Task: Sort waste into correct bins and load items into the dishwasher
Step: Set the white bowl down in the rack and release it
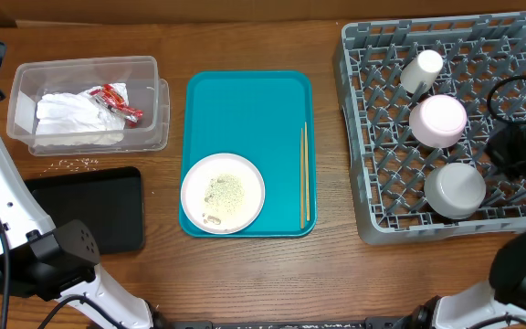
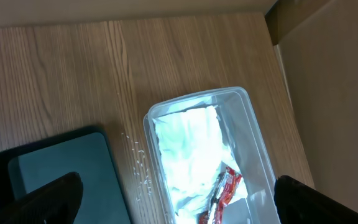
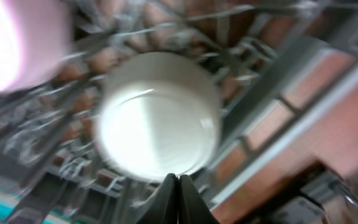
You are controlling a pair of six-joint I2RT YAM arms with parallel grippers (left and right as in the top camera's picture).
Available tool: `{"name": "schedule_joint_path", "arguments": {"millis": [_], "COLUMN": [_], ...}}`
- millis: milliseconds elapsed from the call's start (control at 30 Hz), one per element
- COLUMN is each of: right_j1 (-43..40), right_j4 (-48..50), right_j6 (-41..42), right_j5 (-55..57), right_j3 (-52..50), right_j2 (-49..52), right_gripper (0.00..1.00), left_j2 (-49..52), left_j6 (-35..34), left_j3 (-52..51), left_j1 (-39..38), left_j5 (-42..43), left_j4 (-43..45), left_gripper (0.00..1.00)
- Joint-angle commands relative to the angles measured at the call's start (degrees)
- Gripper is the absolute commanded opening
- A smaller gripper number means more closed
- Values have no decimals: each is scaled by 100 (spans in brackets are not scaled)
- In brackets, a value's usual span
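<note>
well, the plate [image 1: 191, 194] sits in the teal tray's [image 1: 245, 110] near-left corner with scraps [image 1: 225, 190] on it (rice, i think). left gripper [image 2: 176, 186] hangs jaws-apart over the tub [image 1: 24, 87] left of the tray; right gripper's [image 3: 178, 186] pinched together, empty, over the rack [image 1: 382, 137]. dump scraps before racking.

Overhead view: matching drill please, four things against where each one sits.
Things:
1. white plate
2. red-and-white wrapper
3. grey bowl
4. loose rice scraps

Places:
A. in the dish rack
B. on the table beside the black tray
C. on the teal tray
D. in the clear tub

Pairs: 1-C, 2-D, 3-A, 4-B
</note>
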Motion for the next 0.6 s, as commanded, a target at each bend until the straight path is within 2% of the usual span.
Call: {"name": "schedule_joint_path", "arguments": {"millis": [0, 100, 133, 167, 200, 233, 267, 400, 433, 467, 567], "right_j1": [195, 407, 509, 614, 752, 881, 1023, 1764, 1950, 2168, 2710], "right_j4": [92, 175, 225, 275, 326, 358, 396, 743, 857, 1023, 1558], "right_j6": [-461, -490, -619, -813, -1067, -1252, -1429, -1683, -1683, -1683, -1674], "right_j5": [-603, -872, -1078, -1331, -1668, -1969, -2269, -2938, -3012, -3150, -3759], "right_j3": [181, 168, 168, 168, 168, 168, 168, 168, 168, 168, 168], "right_j2": [-275, -275, -275, -275, -275, -275, -275, -275, -275, -275, -275], "right_gripper": [4, 4, 7, 16, 32, 54, 66, 85, 95, 100, 98], "left_j2": [50, 50, 50, 50, 50, 50, 50, 50, 50, 50, 50], "left_j6": [50, 50, 50, 50, 50, 50, 52, 50, 50, 50, 50], "left_j3": [0, 0, 0, 0, 0, 0, 0, 0, 0, 0, 0], "left_j1": [-72, -74, -74, -74, -72, -66, -63, -74, -74, -74, -79], "left_j5": [-72, -72, -72, -72, -74, -72, -72, -72, -72, -74, -72], "left_j4": [4, 4, 4, 4, 4, 4, 4, 4, 4, 4, 4], "left_gripper": [100, 100, 100, 100, 100, 100, 100, 100, 100, 100, 100]}}
